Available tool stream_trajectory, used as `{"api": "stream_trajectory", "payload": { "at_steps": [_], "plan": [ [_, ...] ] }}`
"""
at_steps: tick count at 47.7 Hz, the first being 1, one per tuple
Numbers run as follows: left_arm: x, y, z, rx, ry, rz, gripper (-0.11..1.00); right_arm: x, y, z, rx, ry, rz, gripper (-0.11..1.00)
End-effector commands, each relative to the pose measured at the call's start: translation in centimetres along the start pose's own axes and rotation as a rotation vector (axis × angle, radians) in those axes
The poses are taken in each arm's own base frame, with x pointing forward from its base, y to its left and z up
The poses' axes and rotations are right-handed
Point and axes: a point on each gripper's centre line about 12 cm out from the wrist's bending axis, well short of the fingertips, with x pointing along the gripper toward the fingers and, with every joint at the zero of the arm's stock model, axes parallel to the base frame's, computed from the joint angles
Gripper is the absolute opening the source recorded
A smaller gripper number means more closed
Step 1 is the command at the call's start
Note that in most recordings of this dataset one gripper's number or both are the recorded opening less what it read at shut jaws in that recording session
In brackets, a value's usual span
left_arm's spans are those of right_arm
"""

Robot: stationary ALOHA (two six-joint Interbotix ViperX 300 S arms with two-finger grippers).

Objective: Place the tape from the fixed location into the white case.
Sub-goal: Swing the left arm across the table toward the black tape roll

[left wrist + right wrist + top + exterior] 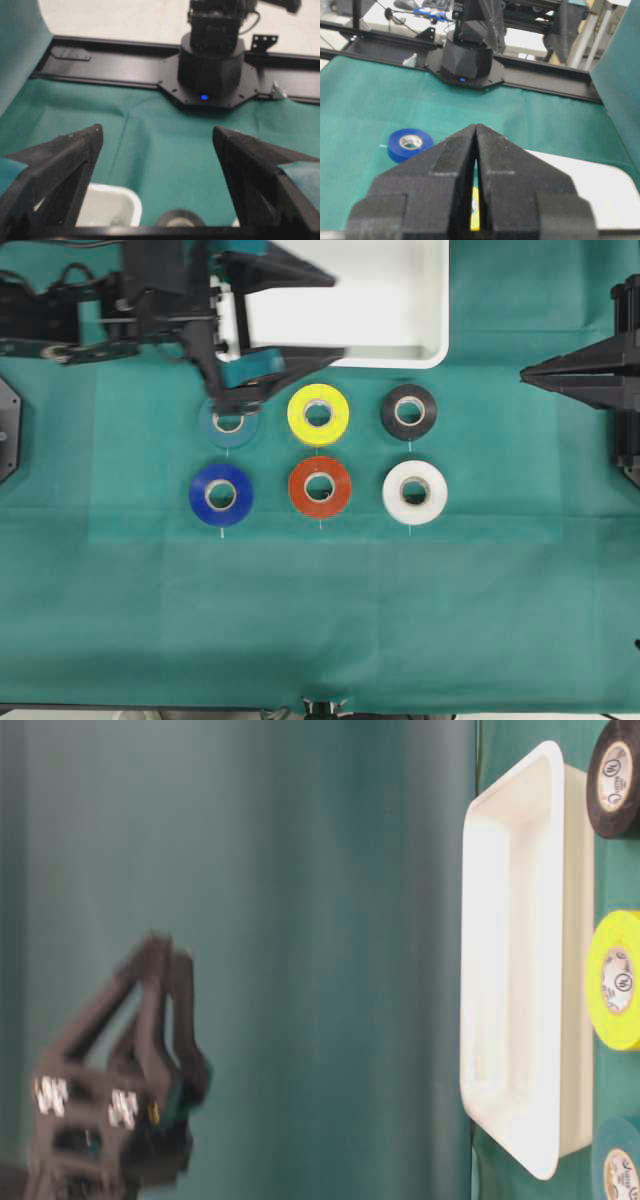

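While the left gripper [290, 315] hangs spread wide and empty over the case's [400, 330] near rim, the tape [408, 412] sits on the cloth just below the case — right of the yellow roll [318, 415], above the white roll [414, 492]. Right gripper [535, 373] is clamped together on nothing, well off to the side.

The tape [408, 412], a black roll with a pale core ring, lies flat on the desk, just in front of the white case [400, 335]. That shallow, round-cornered tray sits against the desk's far edge.
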Motion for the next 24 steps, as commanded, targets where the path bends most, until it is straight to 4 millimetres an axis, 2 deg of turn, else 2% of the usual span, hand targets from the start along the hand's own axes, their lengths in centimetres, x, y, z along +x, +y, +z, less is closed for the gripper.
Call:
{"api": "stream_trajectory", "payload": {
  "at_steps": [1,19,24],
  "plan": [
    [1.3,-0.5,2.0,0.013,-0.043,-0.011,1.00,0.3,0.0,1.1,-0.006,-0.025,0.000,0.00],
    [7.2,-1.3,2.9,0.043,-0.031,-0.028,1.00,0.3,0.0,1.0,-0.011,-0.018,0.001,0.00],
    [8.0,-1.4,3.2,0.046,-0.016,-0.028,1.00,0.3,0.0,1.0,-0.011,-0.018,0.001,0.00]
  ]
}}
